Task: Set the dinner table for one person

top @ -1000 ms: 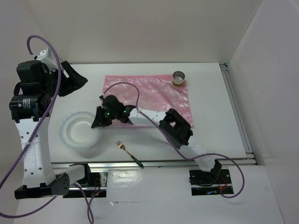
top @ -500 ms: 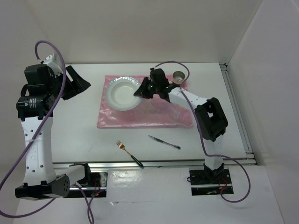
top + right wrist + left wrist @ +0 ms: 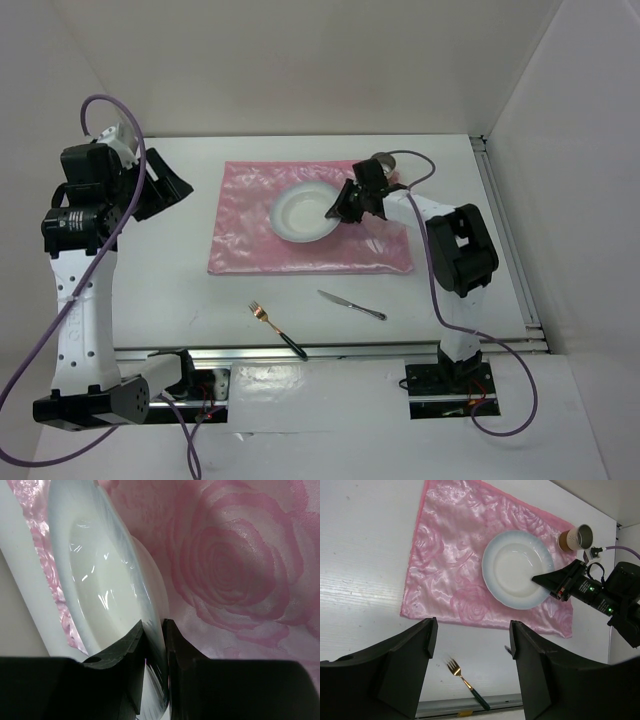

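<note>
A white bench [image 3: 170, 300], fixed and rigid with a smooth top, spreads out from the bases of the two arms. By the look of it, it is a surface to lay things on, not a thing to take hold of.

Nearest its front edge a gold fork [image 3: 278, 330] with a dark handle lies slantwise. A knife [image 3: 352, 305] lies to its right, apart from it. Both rest on bare bench, short of the mat.

The left fingers [image 3: 400, 665], raised over the bench's left side, stand wide apart and carry nothing.

Beyond the cutlery a pink rose-patterned mat [image 3: 250, 235] lies across the middle. On it, about at the centre, is a pale plate [image 3: 300, 212]. The right fingers [image 3: 125, 652] pinch its right rim, closed narrowly with one on each face of the lip. Whether the plate rests fully on the mat or is slightly lifted cannot be told.

The plate looks stiff, glazed and breakable, apt to slip from so thin a pinch. The rim is its only hold, and a gentle set-down seems wise. The mat looks thin and soft, liable to wrinkle under a sliding plate.

Farthest off, a small cup [image 3: 383, 166] stands at the mat's far right corner, just behind the right wrist. A careless pull-back could knock it.
</note>
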